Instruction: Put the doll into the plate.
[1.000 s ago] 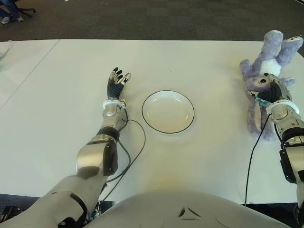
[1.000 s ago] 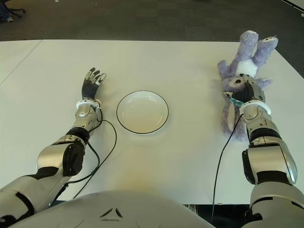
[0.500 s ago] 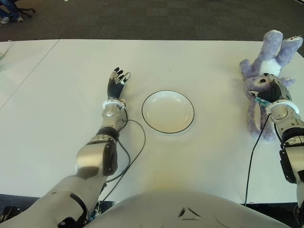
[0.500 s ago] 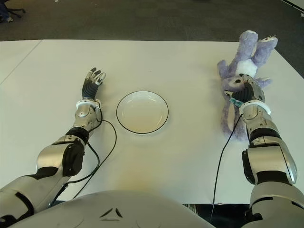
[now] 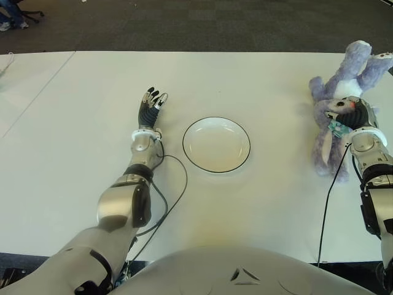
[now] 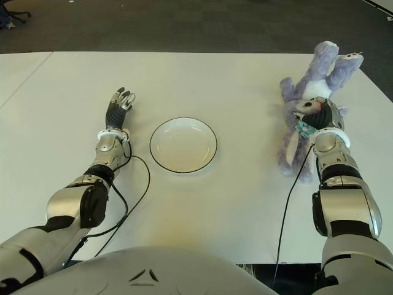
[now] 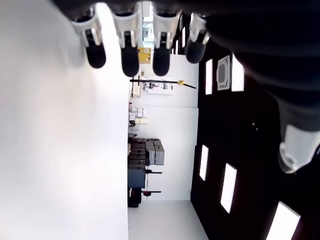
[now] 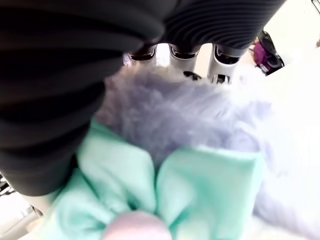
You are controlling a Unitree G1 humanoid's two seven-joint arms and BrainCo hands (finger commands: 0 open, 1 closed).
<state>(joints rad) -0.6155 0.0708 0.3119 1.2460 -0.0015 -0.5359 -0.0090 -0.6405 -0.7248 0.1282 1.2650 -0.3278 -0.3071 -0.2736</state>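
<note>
The right hand (image 6: 319, 115) has its fingers closed around the purple plush rabbit (image 6: 310, 98); the plate (image 6: 183, 145), well to its left, is empty, so lifting and carrying remain. The left hand (image 5: 150, 104) shows beside the plate, fingers relaxed.

White table (image 5: 258, 80) spans nearly the full width of both eye views; surface plain and matte. A seam line (image 5: 37, 92) runs diagonally across its far left portion. Beyond the table's far edge lies dark carpeted floor (image 5: 202, 24). A wheeled chair base (image 5: 27, 13) and a person's shoe (image 5: 7, 26) show at the top left corner, on the carpet. A black cable (image 5: 164, 196) loops over the tabletop on the left side, near the front edge. A second black cable (image 6: 288, 203) trails across the right side towards the front edge.
</note>
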